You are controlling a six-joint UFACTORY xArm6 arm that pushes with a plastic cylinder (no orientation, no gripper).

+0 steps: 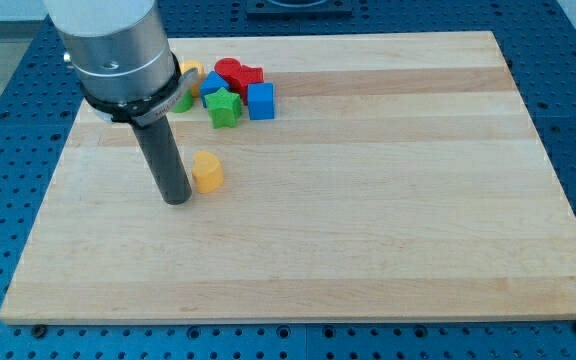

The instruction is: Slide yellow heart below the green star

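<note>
While my tip (177, 199), a clawless rod, sits just left-below the heart (207, 172), an off-centre push could spin it wide of the star (224, 108).

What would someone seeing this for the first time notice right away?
The big grey arm housing fills the view's top left, its dark rod reaching down to my tip, just left of a lone yellow heart. Above it, a tight cluster sits near the board's top edge: green star, blue cube and red blocks.
</note>
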